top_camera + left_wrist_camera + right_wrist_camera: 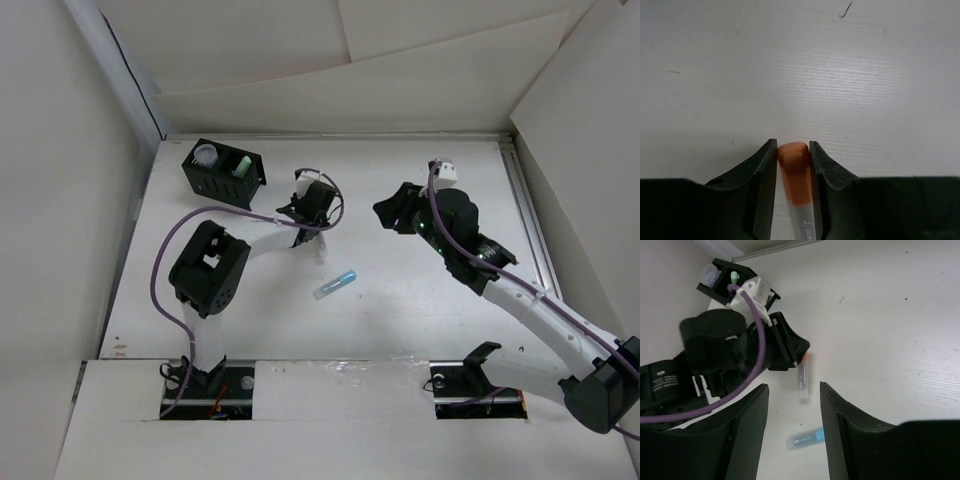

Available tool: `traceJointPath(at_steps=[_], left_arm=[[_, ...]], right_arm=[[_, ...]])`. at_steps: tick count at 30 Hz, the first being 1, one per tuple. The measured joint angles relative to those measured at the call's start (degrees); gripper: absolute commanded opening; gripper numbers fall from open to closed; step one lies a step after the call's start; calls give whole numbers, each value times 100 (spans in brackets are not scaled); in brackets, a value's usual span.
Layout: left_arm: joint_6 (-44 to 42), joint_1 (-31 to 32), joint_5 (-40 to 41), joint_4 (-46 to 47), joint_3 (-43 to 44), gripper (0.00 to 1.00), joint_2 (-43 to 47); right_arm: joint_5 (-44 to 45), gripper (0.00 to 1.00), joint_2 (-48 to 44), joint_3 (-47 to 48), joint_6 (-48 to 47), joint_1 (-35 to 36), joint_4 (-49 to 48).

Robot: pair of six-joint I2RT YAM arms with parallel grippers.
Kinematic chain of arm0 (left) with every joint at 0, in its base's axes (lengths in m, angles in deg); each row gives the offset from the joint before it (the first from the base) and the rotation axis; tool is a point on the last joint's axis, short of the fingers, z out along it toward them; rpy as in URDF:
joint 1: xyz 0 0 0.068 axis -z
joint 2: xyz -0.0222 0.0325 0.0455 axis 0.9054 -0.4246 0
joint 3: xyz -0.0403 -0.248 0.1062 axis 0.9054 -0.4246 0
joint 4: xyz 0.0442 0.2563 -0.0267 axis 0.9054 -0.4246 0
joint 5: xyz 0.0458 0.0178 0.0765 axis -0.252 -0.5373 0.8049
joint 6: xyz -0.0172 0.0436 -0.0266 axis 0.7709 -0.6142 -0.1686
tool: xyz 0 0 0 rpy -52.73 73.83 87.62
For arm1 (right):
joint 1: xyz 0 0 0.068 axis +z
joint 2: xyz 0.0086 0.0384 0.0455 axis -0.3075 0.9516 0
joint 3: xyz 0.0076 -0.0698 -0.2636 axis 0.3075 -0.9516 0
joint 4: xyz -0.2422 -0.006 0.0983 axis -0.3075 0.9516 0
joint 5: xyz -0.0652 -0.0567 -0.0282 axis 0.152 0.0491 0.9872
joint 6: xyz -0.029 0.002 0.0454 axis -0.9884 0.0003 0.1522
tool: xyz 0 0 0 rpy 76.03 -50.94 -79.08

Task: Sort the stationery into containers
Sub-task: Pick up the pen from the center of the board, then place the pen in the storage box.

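One white table [400, 310] holds everything. At its far left corner sits the black mesh box [222, 172], with a blue-and-white roll [205, 153] in one compartment and a green highlighter [240, 165] standing in the compartment beside it. Near the table's middle, right of the box, the left gripper [792, 147] is just above the surface. Its fingers are pressed against both sides of the orange highlighter [796, 175] at the cap end, and the pen's pale barrel is lifted clear of the table. The right gripper [792, 387] hangs well apart to the right, fingers about halfway open with nothing between them. A blue highlighter [336, 284] lies loose on the table, near the orange one but not touching it.
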Motion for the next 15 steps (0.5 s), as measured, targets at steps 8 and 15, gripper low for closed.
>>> traceJointPath(at_steps=[8, 15], left_arm=[[4, -706, -348, 199, 13, 5, 957], [13, -2149, -411, 273, 612, 5, 1244]], right_arm=[[0, 51, -11, 0, 0, 0, 0], [-4, 51, -13, 0, 0, 0, -7]])
